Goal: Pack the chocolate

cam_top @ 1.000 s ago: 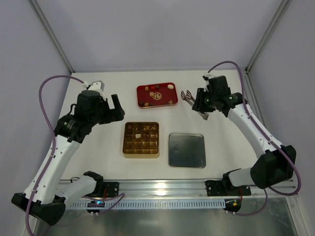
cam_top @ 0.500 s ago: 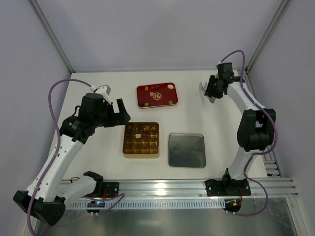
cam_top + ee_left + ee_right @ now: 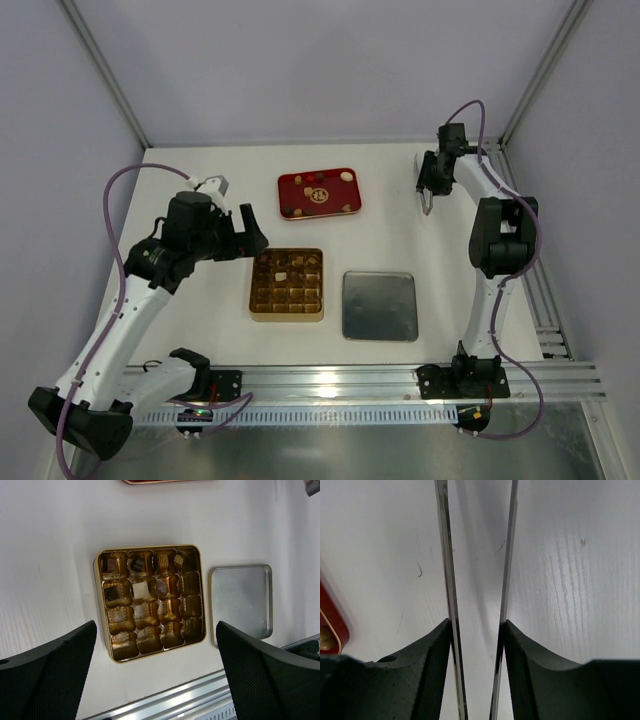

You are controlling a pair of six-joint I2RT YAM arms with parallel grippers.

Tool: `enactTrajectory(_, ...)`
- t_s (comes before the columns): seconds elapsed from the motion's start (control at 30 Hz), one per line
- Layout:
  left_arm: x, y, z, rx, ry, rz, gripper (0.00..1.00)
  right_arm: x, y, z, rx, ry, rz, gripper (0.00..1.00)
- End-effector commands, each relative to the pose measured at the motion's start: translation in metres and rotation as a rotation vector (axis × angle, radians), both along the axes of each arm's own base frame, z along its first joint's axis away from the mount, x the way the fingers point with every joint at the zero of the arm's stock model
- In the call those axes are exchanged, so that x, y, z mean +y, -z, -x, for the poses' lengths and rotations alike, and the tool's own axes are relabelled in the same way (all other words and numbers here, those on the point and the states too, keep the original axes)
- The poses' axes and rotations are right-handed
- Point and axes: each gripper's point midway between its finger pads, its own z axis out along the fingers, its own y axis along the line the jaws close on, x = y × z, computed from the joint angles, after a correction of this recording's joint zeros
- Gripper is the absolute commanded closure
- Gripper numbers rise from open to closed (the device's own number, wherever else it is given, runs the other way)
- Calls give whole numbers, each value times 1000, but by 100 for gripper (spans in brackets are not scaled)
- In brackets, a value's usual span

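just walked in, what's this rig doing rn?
Packing chocolates into the gold box. The right gripper is shut on metal tweezers, over bare table right of the red tray, which has loose pieces in it. The left gripper hovers open and empty above the box. A few pieces are in; most cells are empty. A silver lid lies right of the box.

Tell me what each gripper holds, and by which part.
The right gripper holds metal tweezers, its fingers pressing the outsides of both blades; the rear end is hidden. The left gripper is open and holds nothing.
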Motion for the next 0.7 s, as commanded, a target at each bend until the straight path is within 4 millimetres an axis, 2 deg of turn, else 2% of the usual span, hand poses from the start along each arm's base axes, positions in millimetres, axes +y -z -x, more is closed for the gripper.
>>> enactTrajectory(0.0, -5, -8, -1, -35, 22, 29, 0, -6, -9, -8, -6, -2, 24, 53)
enactTrajectory(0.13, -5, -9, -1, -34, 22, 29, 0, -6, 11, -5, 62, -2, 23, 53)
enactTrajectory(0.27, -4, -10, 0, -36, 18, 27, 0, -7, 20, 2, 103, -12, 31, 53)
enactTrajectory(0.3, -4, -9, 0, -33, 18, 28, 0, -13, 21, 3, 109, 3, 64, 53)
enactTrajectory(0.67, -5, -6, 4, -24, 13, 45, 0, -15, 28, 16, 138, -2, 81, 44)
